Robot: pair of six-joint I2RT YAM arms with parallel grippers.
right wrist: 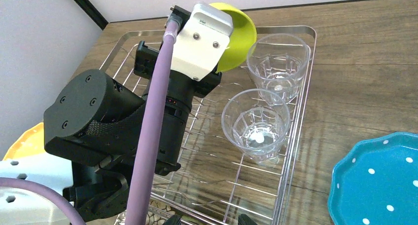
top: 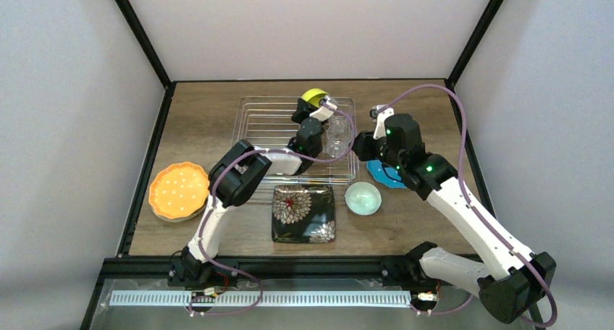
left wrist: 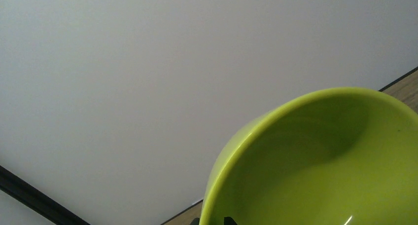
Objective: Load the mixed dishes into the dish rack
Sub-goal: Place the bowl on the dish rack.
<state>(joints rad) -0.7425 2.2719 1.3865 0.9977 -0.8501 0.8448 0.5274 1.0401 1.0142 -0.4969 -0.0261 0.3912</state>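
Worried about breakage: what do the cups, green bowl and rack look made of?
Cups: clear glass or hard plastic; see-through, faceted walls. Green bowl: probably glazed ceramic, maybe melamine; smooth, glossy sheen. Rack: silvery metal wire, shiny.

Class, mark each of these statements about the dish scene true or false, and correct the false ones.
1. Two glasses stand upright in the rack. True.
2. The orange plate lies in the rack. False: it lies on the table, left of the rack.
3. The mint bowl sits on the table beside the black plate. True.
4. The right pincer grips a glass. False: it is open and empty.
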